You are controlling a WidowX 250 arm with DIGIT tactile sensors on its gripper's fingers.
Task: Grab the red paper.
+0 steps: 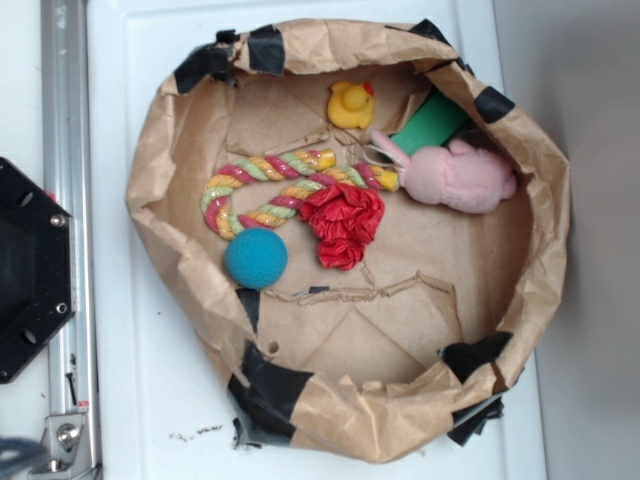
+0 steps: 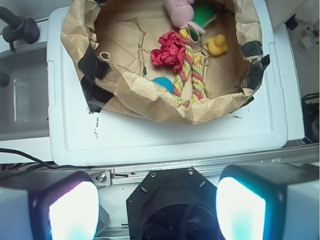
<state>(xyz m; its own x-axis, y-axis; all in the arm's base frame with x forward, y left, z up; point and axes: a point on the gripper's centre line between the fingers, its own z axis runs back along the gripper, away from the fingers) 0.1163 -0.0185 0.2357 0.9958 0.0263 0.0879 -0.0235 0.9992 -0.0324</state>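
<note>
We see a white worktop [image 1: 130,380] filling most of the frame, a metal rail [image 1: 62,120] down its left edge, and a plain grey surface [image 1: 600,300] along the right side, evenly lit.

Paper wad [image 1: 343,224] in basin [image 1: 160,160], touching rope toy [image 1: 270,185]

The exterior view looks straight down, close over the brown paper nest [image 1: 545,190] on the white lid [image 1: 130,400]. The wrist view looks down from behind the gripper [image 2: 157,210], farther back, its pale fingers [image 2: 72,210] low in frame. Both views share the nest and the black base [image 1: 30,270], turned differently
</note>
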